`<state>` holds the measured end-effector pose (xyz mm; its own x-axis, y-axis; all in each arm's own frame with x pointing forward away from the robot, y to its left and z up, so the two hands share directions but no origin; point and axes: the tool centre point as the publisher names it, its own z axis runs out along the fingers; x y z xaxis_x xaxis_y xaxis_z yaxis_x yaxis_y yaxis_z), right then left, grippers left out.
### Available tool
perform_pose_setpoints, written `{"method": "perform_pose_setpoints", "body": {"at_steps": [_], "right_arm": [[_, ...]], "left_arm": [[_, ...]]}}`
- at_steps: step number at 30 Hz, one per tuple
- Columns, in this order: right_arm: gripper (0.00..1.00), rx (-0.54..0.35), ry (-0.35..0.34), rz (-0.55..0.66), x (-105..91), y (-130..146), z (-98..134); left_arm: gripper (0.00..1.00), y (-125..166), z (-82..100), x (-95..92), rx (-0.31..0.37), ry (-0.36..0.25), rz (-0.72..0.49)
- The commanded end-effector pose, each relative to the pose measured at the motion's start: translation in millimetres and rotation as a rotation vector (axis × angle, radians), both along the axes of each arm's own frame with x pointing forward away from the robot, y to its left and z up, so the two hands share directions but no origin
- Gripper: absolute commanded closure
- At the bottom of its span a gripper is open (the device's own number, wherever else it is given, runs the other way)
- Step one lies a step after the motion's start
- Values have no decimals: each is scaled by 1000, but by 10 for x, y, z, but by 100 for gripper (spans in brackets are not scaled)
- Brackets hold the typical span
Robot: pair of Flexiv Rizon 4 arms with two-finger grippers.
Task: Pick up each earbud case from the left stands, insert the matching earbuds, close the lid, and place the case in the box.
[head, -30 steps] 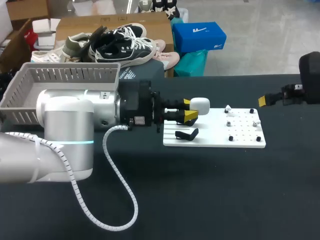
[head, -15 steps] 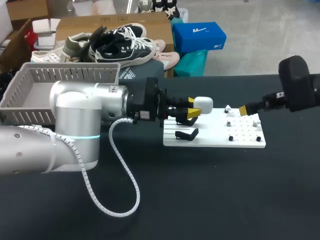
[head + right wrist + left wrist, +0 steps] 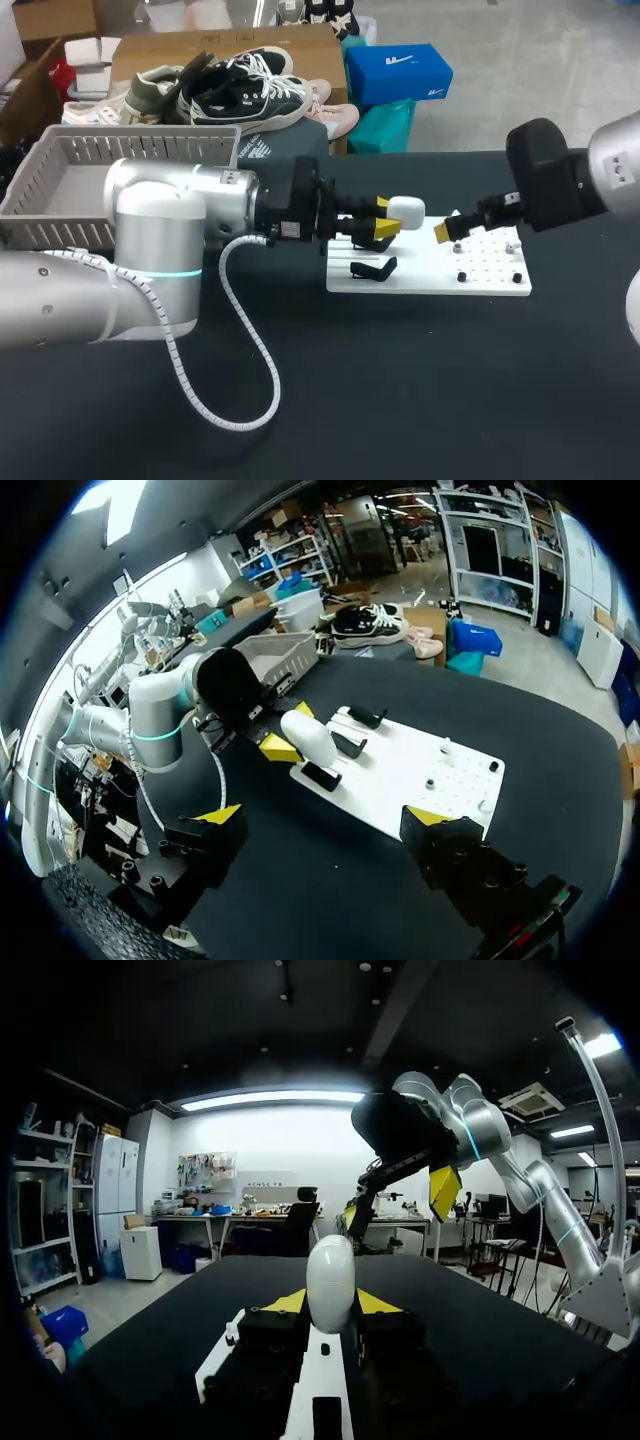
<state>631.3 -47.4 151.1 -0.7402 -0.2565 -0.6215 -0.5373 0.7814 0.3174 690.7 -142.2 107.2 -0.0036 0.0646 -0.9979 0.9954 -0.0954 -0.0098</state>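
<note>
1. Bench, near side: bare black top crossed by the left arm's white coiled cable
2. White board: no case sits on the near stand
3. One stand further back, the white case is between the left jaws. In the left wrist view both yellow fingertips press its flanks, one on each side. The jaws are closed to the width of the case and gripping it. The case stands upright and its lid looks shut
4. Step in hand, as I judge it: opening the lid of the first case, the white one. It is clear of its stand
5. Right jaws: above the middle of the board, just beside the white case and not touching it. The right wrist view shows the fingertips spread wide with nothing between them
6. The next move calls for bringing the right jaws to the case and getting the lid open. The right arm should then fetch a white earbud, not a black one, from the pegs
7. Far left: grey slatted box, well apart from the board; no case seen in it
</note>
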Motion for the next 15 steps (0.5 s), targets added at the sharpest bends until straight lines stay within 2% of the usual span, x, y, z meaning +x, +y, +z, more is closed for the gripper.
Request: {"method": "perform_pose_setpoints", "body": {"at_steps": [1,8,15], "right_arm": [[0,1,16,3,115,102,-67],[0,2,50,-11,173,146,-128],[0,-7,59,-14,172,156,-124]], "left_arm": [[100,-13,-17,-29,-2,-7,17],[100,-17,-35,-34,7,-48,24],[100,-25,-50,-35,2,-59,18]]}}
